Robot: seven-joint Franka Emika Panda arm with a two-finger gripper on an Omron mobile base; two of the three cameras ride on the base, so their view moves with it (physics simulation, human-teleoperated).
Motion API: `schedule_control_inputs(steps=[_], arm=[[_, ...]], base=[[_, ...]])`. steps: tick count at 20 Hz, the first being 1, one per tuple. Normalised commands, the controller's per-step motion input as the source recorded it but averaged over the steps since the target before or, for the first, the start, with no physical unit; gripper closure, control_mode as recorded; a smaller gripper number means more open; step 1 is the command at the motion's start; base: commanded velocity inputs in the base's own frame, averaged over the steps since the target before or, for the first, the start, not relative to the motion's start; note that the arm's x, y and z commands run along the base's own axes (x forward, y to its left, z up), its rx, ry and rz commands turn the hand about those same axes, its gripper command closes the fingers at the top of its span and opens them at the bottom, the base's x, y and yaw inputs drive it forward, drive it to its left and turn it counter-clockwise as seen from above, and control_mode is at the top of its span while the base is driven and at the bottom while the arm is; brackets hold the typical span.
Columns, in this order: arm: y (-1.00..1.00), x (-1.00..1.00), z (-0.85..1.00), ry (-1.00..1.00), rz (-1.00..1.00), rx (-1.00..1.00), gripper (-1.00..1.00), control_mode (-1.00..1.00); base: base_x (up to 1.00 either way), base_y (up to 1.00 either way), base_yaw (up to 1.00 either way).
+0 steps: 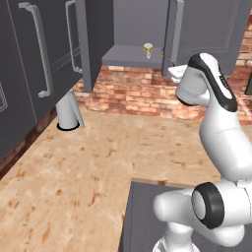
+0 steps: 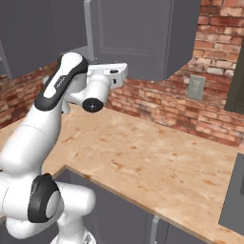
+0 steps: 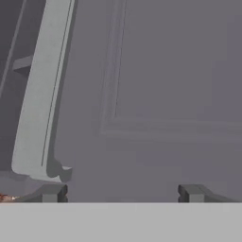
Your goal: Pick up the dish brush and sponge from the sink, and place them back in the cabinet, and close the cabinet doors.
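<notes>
I'm on the door-closing step: the cream round-headed dish brush (image 1: 147,49) sits on the grey cabinet shelf at upper centre. My pincer (image 3: 122,193) stands wide, empty, facing the dark grey panelled right door (image 3: 165,85) beside its silver bar handle (image 3: 40,94). Next, push it shut.

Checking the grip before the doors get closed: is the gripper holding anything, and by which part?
Nothing. The gripper is open and empty, facing the cabinet door beside its handle.

No sink can be seen behind the robot's arm.
</notes>
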Motion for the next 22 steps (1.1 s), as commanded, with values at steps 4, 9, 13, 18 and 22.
schedule_control_inputs(steps=[4, 9, 13, 18, 22], arm=[[0.08, 0.3, 0.0, 0.0, -0.12, 0.0, -1.0, -1.0], [0.12, 0.38, 0.04, 0.0, -0.13, 0.0, -1.0, -1.0], [0.07, 0.38, 0.05, 0.0, -0.12, 0.0, -1.0, -1.0], [0.01, 0.34, 0.01, 0.0, -0.09, 0.0, -1.0, -1.0], [0.0, 0.25, 0.0, 0.0, -0.06, 0.0, -1.0, -1.0]], base=[[0.0, 0.0, 0.0], [0.0, 0.0, 0.0], [0.0, 0.0, 0.0], [0.0, 0.0, 0.0], [0.0, 0.0, 0.0]])
